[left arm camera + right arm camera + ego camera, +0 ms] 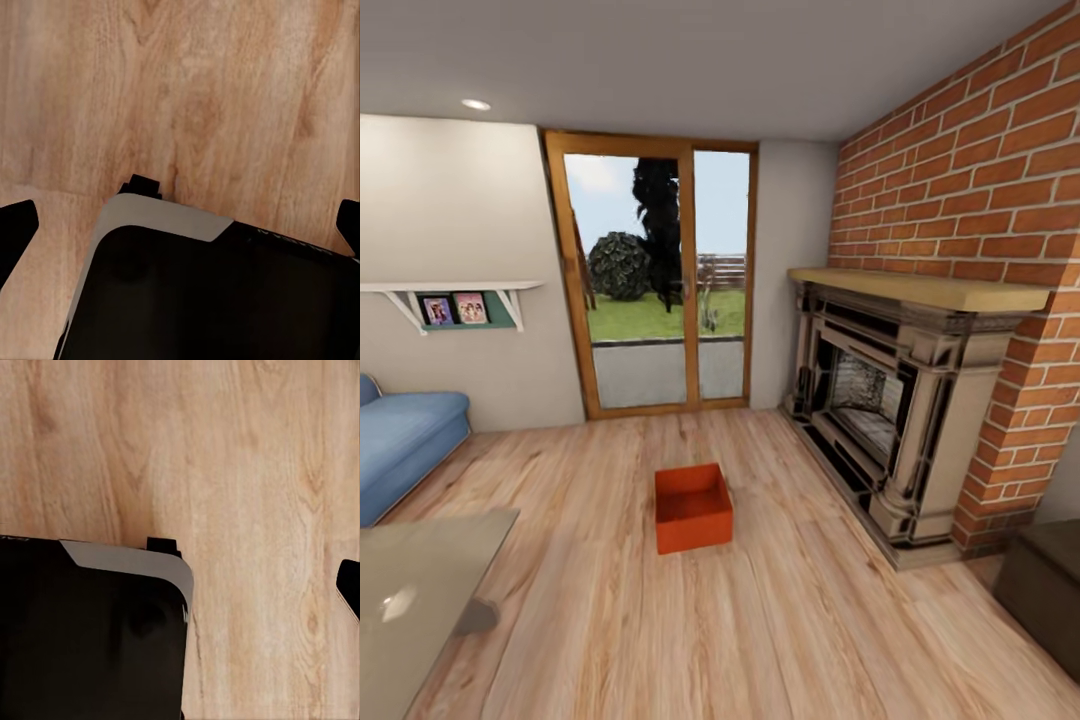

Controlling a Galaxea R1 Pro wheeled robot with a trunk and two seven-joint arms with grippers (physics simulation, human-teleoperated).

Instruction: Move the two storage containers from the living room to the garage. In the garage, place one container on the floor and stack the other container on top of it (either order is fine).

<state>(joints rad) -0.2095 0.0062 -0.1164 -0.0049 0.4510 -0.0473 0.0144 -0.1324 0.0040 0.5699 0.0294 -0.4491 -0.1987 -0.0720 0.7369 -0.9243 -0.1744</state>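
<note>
Head view: one orange-red storage container point(693, 507) sits upright on the light wood-plank floor point(780, 620) of the living room, mouth open upward, roughly in the middle of the floor. Beyond it stands a wood-framed glass door point(657, 275) looking out on grass and a dark bush. A brick wall point(970, 170) carries the fireplace point(880, 410) with its pale mantel, off to one side of the container and apart from it. On the other side are a blue sofa point(405, 440), a wall shelf point(455, 295) with two small pictures, and the corner of a glass desk point(420, 580). A dark boxy object point(1045, 585) sits at the frame's edge near the brick (what it is cannot be told).

Left wrist view: the left hand point(184, 221) looks down on bare wood planks. Its two dark fingertips point(16, 225) sit far apart at opposite edges of the frame, so it is spread wide, pinching nothing. Under the hand lies a black, grey-edged part of the robot's body point(202, 292).

Right wrist view: one dark fingertip point(349, 585) of the right hand shows at the frame edge over planks; whether that hand is spread or pressed together cannot be told. The same black body point(90, 630) lies beneath.
</note>
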